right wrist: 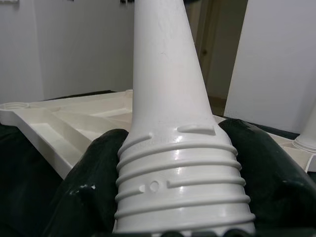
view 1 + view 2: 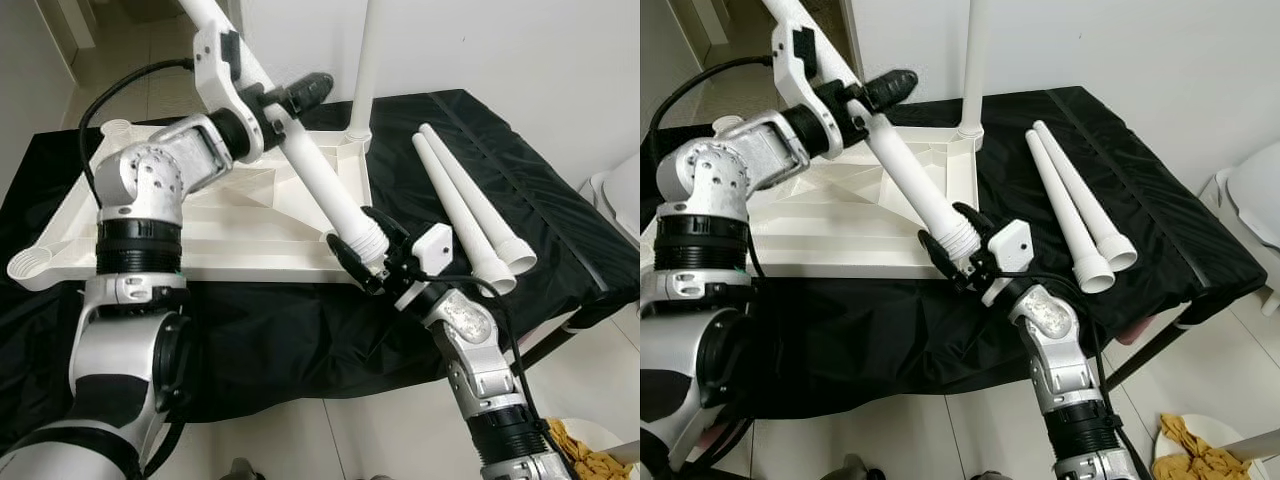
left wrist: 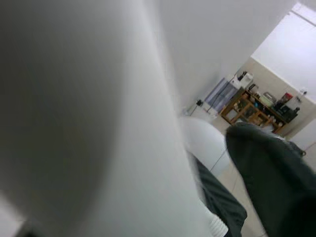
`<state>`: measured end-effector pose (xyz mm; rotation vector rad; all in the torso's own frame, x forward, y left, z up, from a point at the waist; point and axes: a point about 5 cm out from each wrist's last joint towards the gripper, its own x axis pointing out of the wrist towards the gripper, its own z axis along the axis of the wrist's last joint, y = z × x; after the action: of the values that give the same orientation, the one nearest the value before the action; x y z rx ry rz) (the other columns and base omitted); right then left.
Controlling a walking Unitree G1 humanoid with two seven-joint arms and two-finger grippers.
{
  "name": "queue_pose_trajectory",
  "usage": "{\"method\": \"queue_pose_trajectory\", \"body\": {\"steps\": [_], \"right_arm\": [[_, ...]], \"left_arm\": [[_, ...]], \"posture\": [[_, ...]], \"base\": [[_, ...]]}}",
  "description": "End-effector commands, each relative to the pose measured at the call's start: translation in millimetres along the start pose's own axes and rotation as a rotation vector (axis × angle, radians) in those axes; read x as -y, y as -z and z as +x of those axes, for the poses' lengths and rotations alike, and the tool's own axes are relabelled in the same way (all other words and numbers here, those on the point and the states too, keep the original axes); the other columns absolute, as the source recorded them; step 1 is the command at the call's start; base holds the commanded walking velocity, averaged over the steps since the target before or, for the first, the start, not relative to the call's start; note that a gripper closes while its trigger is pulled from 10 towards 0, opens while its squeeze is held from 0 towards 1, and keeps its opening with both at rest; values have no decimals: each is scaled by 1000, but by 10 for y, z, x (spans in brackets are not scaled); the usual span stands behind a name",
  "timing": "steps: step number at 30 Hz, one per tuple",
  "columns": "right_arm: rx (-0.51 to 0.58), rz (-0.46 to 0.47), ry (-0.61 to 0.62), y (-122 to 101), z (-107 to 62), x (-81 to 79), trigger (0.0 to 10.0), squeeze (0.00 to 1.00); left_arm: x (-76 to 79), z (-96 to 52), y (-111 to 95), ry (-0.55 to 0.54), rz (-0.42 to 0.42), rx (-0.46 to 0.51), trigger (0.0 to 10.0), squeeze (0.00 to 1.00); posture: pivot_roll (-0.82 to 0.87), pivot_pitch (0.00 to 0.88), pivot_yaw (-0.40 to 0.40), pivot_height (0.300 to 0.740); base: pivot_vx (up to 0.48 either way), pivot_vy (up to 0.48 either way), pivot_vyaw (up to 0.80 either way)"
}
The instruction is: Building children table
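Gripping one white table leg (image 2: 325, 190) — right pincer (image 2: 365, 258) clenched on threads, left pincer (image 2: 285, 100) higher up.

A black cloth (image 2: 300, 330) is draped over the supporting surface and hangs off its near edge. Pale floor tiles (image 2: 350, 430) are seen below. A white wall (image 2: 1120, 50) stands behind the far edge. A round white object (image 2: 1255, 195) sits off the right edge. Crumpled yellow fabric (image 2: 1195, 445) lies on a white dish on the floor, near right. A wooden shelf (image 3: 247, 106) is visible far back.
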<state>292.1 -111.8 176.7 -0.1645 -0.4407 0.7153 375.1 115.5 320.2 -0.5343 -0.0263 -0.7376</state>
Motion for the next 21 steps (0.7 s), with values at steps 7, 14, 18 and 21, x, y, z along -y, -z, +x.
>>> {"method": "queue_pose_trajectory", "body": {"steps": [7,14,18,21], "right_arm": [[16,-46,-3,-32,-3,5,10000,0],[14,-45,23,-42,7,88,10000,808],[10,-32,-3,-42,-5,91,10000,1000],[-4,-13,-24,-48,-15,95,10000,1000]], "left_arm": [[8,22,-115,-2,-66,45,0,0],[1,25,-163,-12,-69,41,0,0],[30,32,-181,-2,-59,27,10000,0],[27,28,-212,-5,-10,33,10000,0]], "posture": [[-86,42,61,740],[-84,39,56,740],[-82,38,50,740],[-84,38,46,740]], "base": [[0,0,0],[0,0,0],[0,0,0],[0,0,0]]}}
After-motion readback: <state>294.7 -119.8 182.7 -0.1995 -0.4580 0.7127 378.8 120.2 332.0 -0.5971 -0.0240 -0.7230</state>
